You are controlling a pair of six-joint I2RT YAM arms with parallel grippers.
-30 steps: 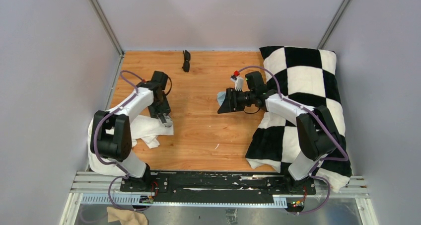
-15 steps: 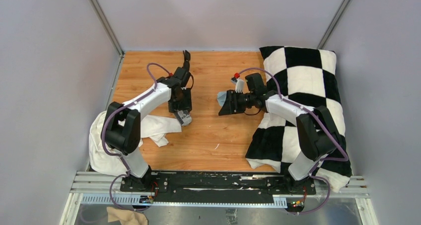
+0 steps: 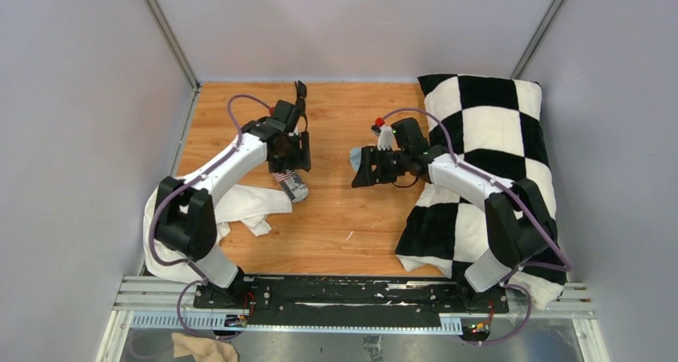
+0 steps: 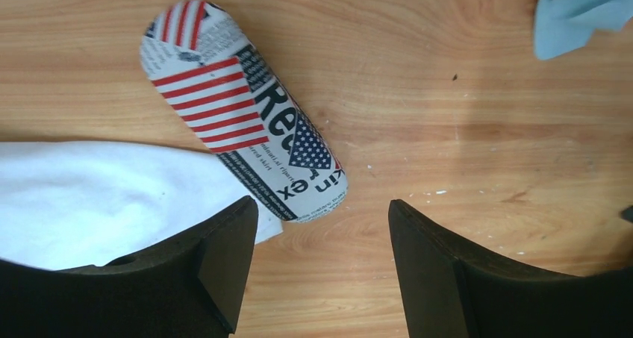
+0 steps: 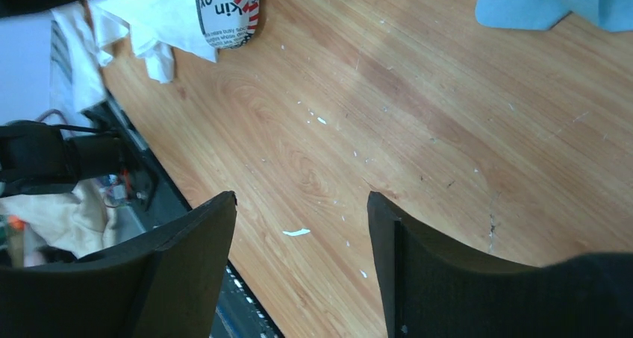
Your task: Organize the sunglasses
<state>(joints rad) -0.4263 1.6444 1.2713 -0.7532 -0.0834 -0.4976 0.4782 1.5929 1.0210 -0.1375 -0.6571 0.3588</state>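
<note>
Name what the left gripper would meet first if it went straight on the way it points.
The left gripper would probably meet the wooden table right by the end of the flag-printed case; depth is unclear, so it may clip the case.

Sunglasses (image 3: 301,89): small, all-black, folded, lying at far edge of tabletop (image 3: 344,210), centre-left; near end hidden, lenses not discernible.

The sunglasses (image 3: 301,87), a flag-printed case (image 4: 242,110), a white cloth (image 3: 244,206), a blue cloth (image 4: 578,13) and a checkered cushion (image 3: 488,138) are being carried by the wooden table (image 3: 344,210).
</note>
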